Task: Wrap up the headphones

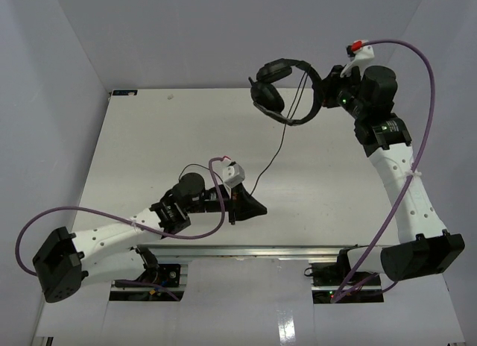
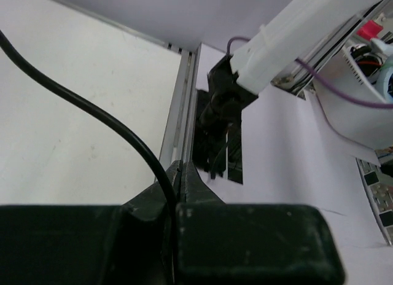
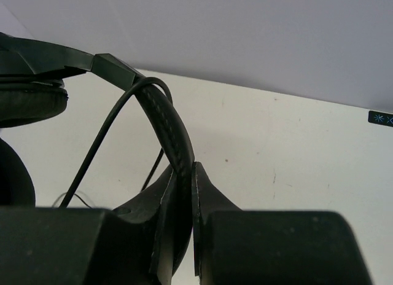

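Near the worktop's (image 1: 149,137) front edge, the left jaws are shut on the thin black cable (image 2: 92,110). Above the worktop's back edge, the right jaws clamp the headband (image 3: 175,137) of the headphones (image 1: 268,98), which are held aloft.

Looks like a robotics lab test cell rather than a home or a shop. Built around a plain white table (image 1: 149,152), scuffed here and there (a few small dark marks on the top). Closed in behind the table and on both sides of it by blank white panels (image 1: 67,55). Fitted along the table's near edge with an aluminium rail (image 1: 283,250) and two white-and-black robot arms, the left arm (image 1: 112,230) and the right arm (image 1: 402,189). Strung above the table with thick purple cables (image 1: 430,85), looping from base to wrist. Dotted with small green status lights (image 1: 345,101) over the table's far right corner. Cut just below the table's near edge with dark cut-outs (image 1: 145,290) showing wiring.
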`<action>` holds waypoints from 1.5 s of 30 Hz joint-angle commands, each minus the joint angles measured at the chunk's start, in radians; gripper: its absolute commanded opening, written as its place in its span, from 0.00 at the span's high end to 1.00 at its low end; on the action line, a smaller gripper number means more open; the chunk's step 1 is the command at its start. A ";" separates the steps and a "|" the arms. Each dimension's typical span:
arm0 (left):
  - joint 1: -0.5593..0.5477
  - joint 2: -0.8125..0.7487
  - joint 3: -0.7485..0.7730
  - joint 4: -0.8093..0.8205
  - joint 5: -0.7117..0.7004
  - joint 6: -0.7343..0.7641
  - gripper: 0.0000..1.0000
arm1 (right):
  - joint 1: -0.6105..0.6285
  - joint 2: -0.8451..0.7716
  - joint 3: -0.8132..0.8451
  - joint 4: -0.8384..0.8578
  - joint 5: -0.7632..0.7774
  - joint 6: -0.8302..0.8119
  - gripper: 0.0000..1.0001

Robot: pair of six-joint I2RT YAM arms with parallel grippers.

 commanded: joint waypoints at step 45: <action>-0.044 0.093 0.830 -1.062 -0.522 0.427 0.92 | 0.264 -0.136 -0.501 0.140 -0.033 -0.705 0.92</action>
